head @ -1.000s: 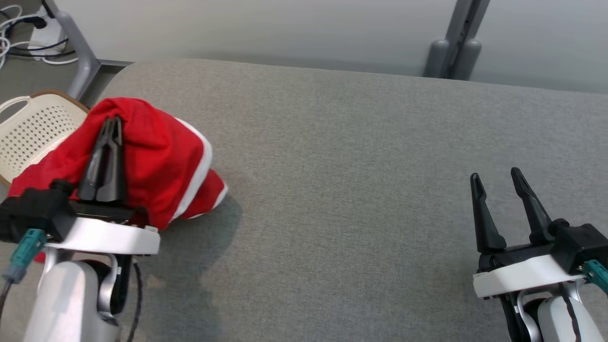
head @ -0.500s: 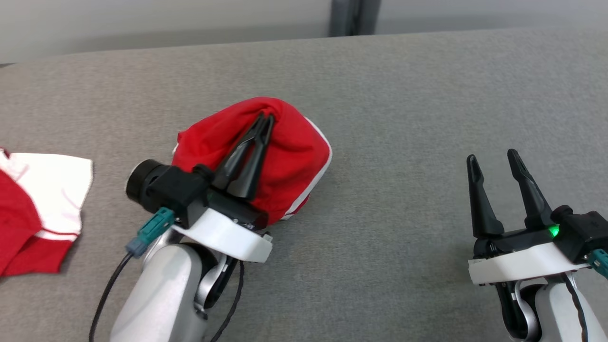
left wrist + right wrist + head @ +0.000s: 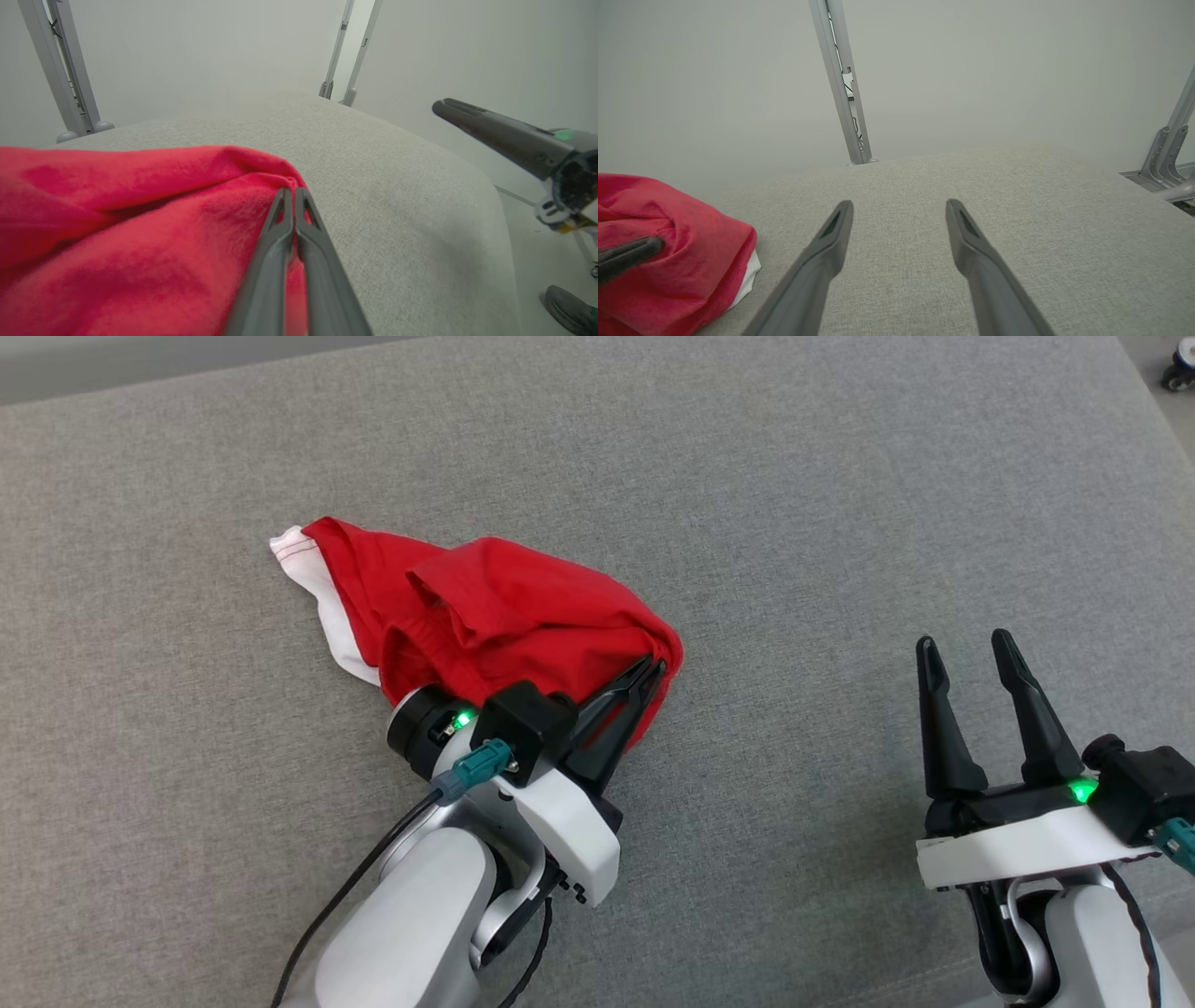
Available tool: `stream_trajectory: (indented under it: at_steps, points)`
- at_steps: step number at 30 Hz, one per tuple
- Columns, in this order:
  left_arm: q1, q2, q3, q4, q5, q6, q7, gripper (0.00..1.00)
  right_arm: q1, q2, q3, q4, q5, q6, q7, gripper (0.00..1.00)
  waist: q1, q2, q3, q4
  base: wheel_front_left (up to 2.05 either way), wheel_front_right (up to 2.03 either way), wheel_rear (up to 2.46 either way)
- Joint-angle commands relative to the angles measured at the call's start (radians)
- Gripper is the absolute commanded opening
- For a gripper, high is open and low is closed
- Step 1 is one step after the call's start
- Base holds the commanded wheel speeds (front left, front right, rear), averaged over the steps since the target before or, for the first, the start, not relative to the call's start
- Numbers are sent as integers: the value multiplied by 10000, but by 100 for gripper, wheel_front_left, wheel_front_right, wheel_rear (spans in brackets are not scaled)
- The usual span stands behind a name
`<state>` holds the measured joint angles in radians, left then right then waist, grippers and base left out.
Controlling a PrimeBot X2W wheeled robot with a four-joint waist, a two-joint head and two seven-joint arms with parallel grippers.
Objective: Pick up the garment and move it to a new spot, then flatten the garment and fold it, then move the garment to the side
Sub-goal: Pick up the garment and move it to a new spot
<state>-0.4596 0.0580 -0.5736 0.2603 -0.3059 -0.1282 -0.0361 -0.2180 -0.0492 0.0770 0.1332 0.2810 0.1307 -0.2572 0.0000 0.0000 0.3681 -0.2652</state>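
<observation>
The garment [image 3: 485, 611] is red cloth with white trim, bunched in a heap on the grey padded table [image 3: 794, 523]. My left gripper [image 3: 649, 672] is shut on the heap's right edge, its fingers pinching a fold of red fabric. The left wrist view shows the two fingertips [image 3: 292, 193] pressed together over the garment [image 3: 117, 224]. My right gripper [image 3: 966, 649] stands open at the lower right, well apart from the cloth, nothing between its fingers [image 3: 831, 233]. The garment [image 3: 668, 252] lies at the left in the right wrist view, with a dark finger of the other arm [image 3: 626, 256] across it.
Grey metal frame posts [image 3: 840, 84] stand behind the table before a pale wall. In the left wrist view the right arm's gripper [image 3: 495, 133] reaches in from the right, and a dark shoe-like thing [image 3: 570, 308] lies on the floor past the table's edge.
The head camera has swung right, so the basket and the other red-and-white cloth have left the picture. My left gripper has carried the garment toward the table's middle; the cloth now trails out to the left.
</observation>
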Motion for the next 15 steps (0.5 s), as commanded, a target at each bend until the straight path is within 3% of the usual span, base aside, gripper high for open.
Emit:
stream_trajectory:
  at_steps: [1, 8, 15]
  points:
    - [-157, 116, -77, 56, -66, -24, -69, 100, -109, -31, -45, 23, 25, 1, -105, 100, 0, 0, -3, 47, 0, 0, 0]
    - [-1, 354, -267, 44, -246, 20, -654, 100, 33, -33, -209, 79, -46, 1, -95, 100, 0, 0, -547, 742, 0, 0, 0]
    - [615, 599, 529, -214, -471, 791, -1511, 100, 217, -38, -264, 155, -362, 1, -91, 100, 0, 0, -1200, 1602, 0, 0, 0]
